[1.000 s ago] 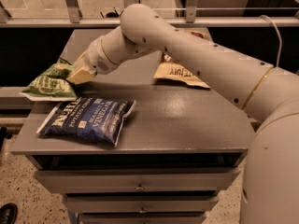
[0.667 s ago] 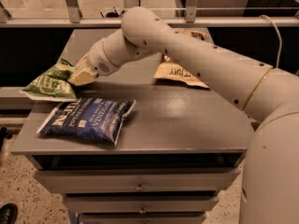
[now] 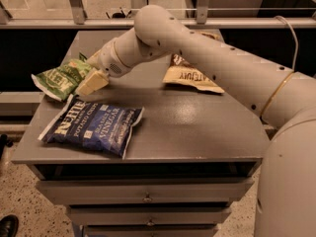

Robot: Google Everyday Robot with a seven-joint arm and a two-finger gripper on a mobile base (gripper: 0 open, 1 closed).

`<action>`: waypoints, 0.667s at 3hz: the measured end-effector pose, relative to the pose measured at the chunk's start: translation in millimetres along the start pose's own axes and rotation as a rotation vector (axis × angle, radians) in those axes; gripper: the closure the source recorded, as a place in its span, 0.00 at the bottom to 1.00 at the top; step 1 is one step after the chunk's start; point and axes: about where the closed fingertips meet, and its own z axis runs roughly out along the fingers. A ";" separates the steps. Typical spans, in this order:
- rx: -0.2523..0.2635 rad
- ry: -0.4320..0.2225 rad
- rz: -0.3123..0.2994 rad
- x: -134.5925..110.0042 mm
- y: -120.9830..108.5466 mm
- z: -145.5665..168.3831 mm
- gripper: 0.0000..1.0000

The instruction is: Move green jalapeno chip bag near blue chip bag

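**Gripper**: at the far-left part of the table, touching the right edge of the green bag, just above the far-left corner of the blue bag. Grip state: cannot tell; whether it has the bag clamped or only rests against it is not shown.

**Green bag**: far left, crinkled, tilted, its left end past the table's left edge. Just beside the blue bag's far corner; contact between the two cannot be confirmed.

**Blue bag**: flat on the near-left part of the table, lettering up, long side running left to right.

**Brown bag**: far side, right of centre, partly behind the arm, well apart from the other two.

**Arm**: reaches in from the right, across the far half of the table.

**Table**: grey top, with drawers below the near edge.

**Change over the last second:** slight. Gripper and green bag have edged a little to the right, toward the blue bag. Blue and brown bags are unmoved.

**Assessment:** the green bag already lies close to the blue one, so the task looks near its end. What probably remains is withdrawing the gripper. Risk: with one end overhanging, the bag could slide off the left edge.
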 end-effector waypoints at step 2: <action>0.082 -0.008 0.015 9.3 -21.6 -38.4 0.00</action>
